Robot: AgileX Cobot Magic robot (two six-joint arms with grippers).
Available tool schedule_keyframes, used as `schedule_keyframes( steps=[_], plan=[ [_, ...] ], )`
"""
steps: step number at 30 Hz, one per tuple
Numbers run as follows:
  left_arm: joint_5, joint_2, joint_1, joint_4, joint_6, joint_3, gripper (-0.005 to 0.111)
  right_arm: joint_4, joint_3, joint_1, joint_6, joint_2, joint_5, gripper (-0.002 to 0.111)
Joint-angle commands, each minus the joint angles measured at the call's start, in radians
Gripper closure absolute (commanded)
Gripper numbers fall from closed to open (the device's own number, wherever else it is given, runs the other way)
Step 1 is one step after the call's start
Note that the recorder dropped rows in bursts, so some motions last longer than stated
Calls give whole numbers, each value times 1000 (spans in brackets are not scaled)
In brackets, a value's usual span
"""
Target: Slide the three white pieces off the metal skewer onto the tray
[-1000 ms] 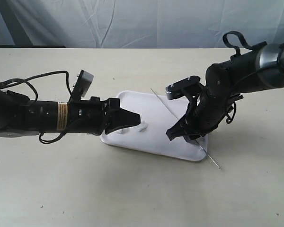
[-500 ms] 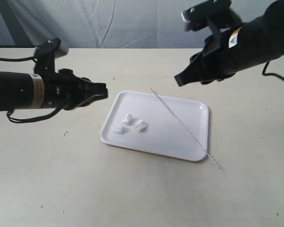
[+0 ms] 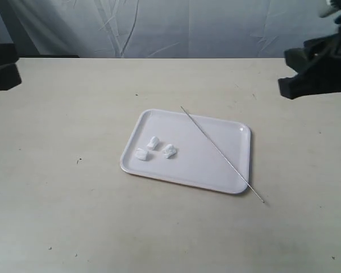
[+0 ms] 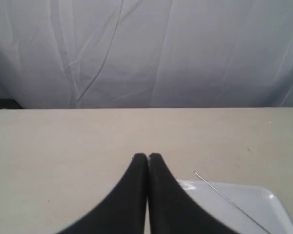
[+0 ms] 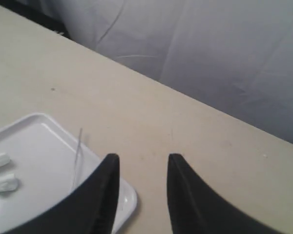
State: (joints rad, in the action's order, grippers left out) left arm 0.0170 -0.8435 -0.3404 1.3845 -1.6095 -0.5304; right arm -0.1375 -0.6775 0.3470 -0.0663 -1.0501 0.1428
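L gripper [image 4: 147, 157]: jaws clenched, the two black fingertips pressed flat together, gripping nothing. Ahead of the tips & off to one side sits a corner of the tray [image 4: 271, 204], w/ one end of the metal skewer [image 3: 221, 154] crossing the rim there. Both are well apart from these jaws. In the exterior view this gripper is only a dark shape at the frame edge, far from the tray.

R gripper [image 5: 143, 158]: jaws released, w/ a wide gap btwn the fingers & bare table [image 3: 74, 216] showing through it. A rounded tray corner lies just beside one finger in the wrist view. The skewer's end shows close to that same finger, no contact. In the exterior view this gripper is also at the frame edge, well apart from the tray.

The three white pieces [image 3: 169, 151] are off the skewer, loose on the tray floor in a tight cluster, on the half nearer the L jaws & away from the R jaws. The skewer is bare, lying diagonally over the tray half nearer the R jaws. One end is at the far rim, the other pokes past the near corner onto the table.

A grey cloth backdrop [image 3: 187, 28] hangs ahead of both jaw pairs.
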Motion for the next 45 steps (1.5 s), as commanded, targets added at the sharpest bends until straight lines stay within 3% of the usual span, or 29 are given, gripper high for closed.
schedule_keyframes(
  steps=[1,8,13,18,24,35,45],
  plan=[
    [-44,130,0,8,1,66,107,39,98,-121,18,83,-116,76],
    [-41,216,0,-5,-6,137,107,137,227,-265,18,216,-192,76],
    [-60,220,0,-17,-6,188,107,204,317,-304,18,320,-231,76],
    [-104,238,0,-23,-6,226,107,252,404,-307,18,412,-294,76],
    [-204,425,0,-23,0,272,107,260,491,-307,17,475,-322,76],
    [-156,774,0,-23,188,335,107,281,497,-307,17,490,-334,76],
    [-183,801,0,-34,230,335,107,306,497,-314,17,490,-322,76]
  ],
)
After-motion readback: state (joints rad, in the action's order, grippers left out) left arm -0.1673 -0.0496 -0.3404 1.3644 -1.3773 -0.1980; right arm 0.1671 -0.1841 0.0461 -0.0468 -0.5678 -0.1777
